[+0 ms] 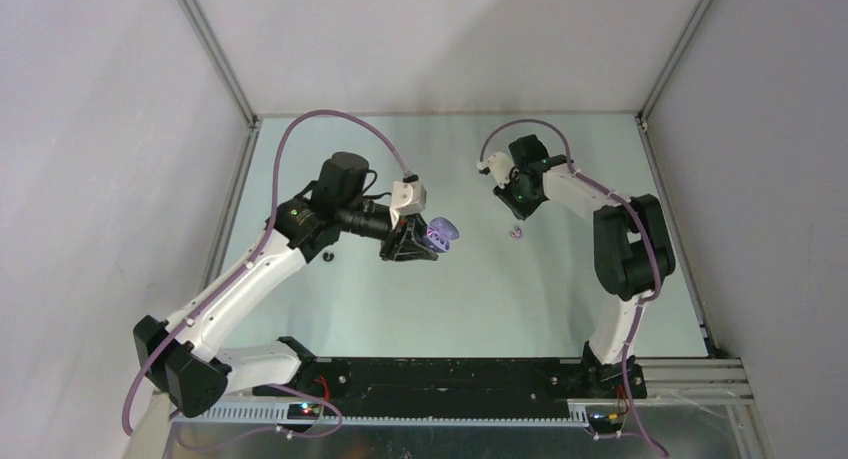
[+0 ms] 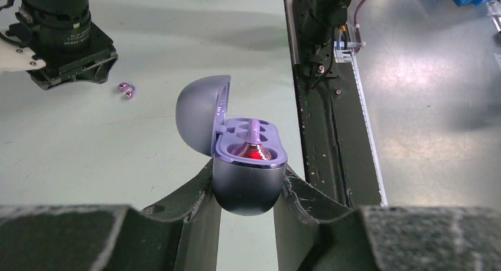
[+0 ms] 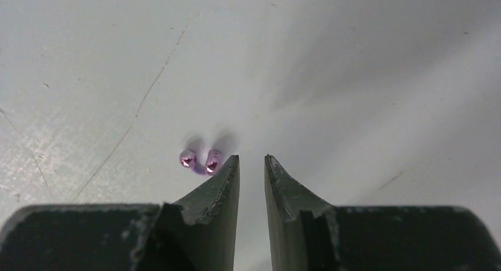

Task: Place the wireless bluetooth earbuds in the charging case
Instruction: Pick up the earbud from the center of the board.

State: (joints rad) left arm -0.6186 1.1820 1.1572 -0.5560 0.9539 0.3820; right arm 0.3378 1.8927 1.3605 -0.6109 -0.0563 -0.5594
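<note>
Open rounded lilac charging case (image 2: 234, 150) is clamped in L gripper (image 2: 248, 175); R gripper (image 3: 252, 160) is parted, empty, by glossy purple earbuds (image 3: 201, 160).

Soft, even overhead light fills the top view, so the table (image 1: 330, 309) looks pale and the arms cast only faint, blurred shadows. In the left wrist view broad glare washes over the shiny floor (image 2: 425, 135), a red glow shines inside the charging case (image 2: 248, 185), and the left fingers (image 2: 183, 215) turn grainy near the bottom edge. In the right wrist view the purple earbuds (image 3: 188, 159) carry tiny highlights and soft shadows, and a wide dim band darkens the upper right
</note>
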